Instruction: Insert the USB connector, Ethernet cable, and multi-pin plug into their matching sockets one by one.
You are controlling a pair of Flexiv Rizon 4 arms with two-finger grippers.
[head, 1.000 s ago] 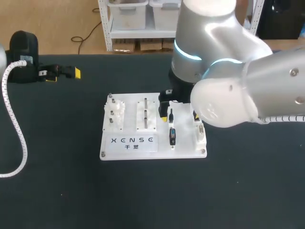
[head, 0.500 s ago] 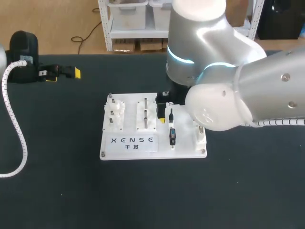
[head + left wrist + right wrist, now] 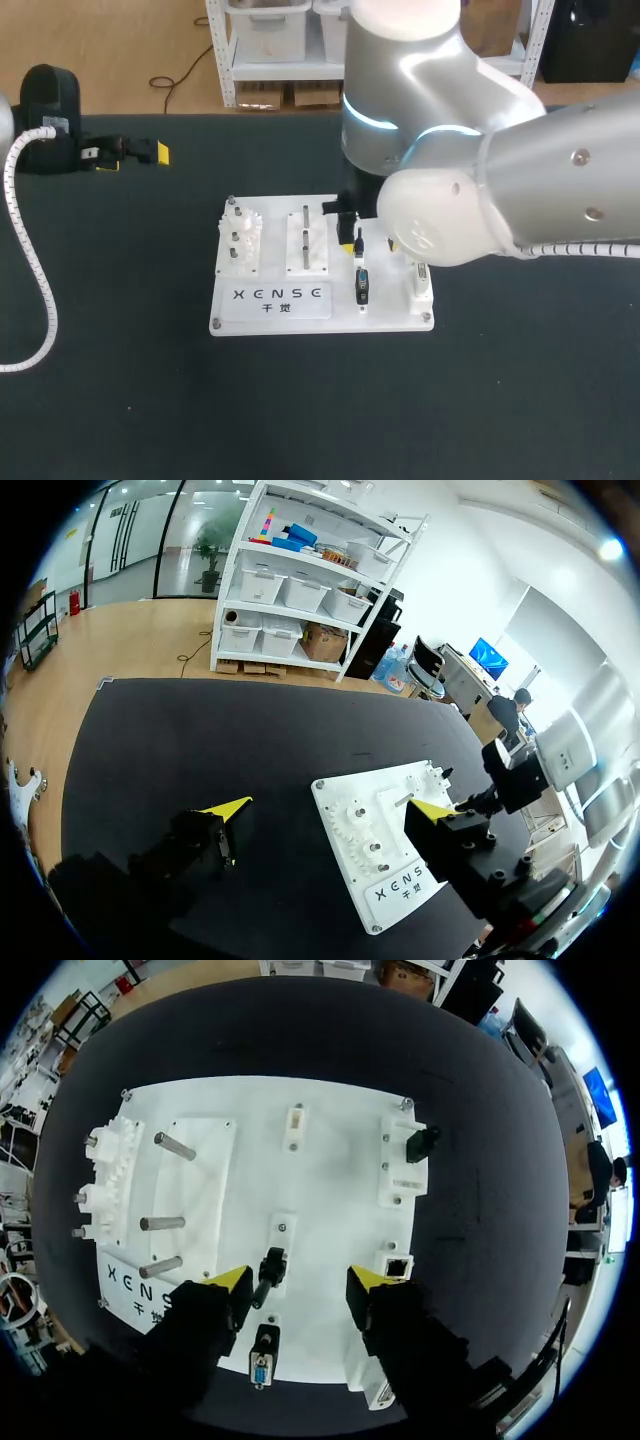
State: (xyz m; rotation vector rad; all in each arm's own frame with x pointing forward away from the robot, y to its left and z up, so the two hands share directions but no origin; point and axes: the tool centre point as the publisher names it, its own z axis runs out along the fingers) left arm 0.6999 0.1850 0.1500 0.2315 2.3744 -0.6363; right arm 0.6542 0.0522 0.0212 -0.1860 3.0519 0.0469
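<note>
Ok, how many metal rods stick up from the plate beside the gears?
3 rods: one nearest the lettering, one mid-row, one at the far end. None looks hidden.

white socket board [image 3: 330, 1160], black plug [image 3: 270, 1265] lying mid-board, black multi-pin plug [image 3: 263, 1352] near lettered edge

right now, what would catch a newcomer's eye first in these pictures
The bulky silver right arm fills the head view's right side, stretched over the white board in the table's middle. Its tool hangs open above the board, a small black plug between its yellow tips, untouched. The left tool sits open far off at the table's left.
</note>
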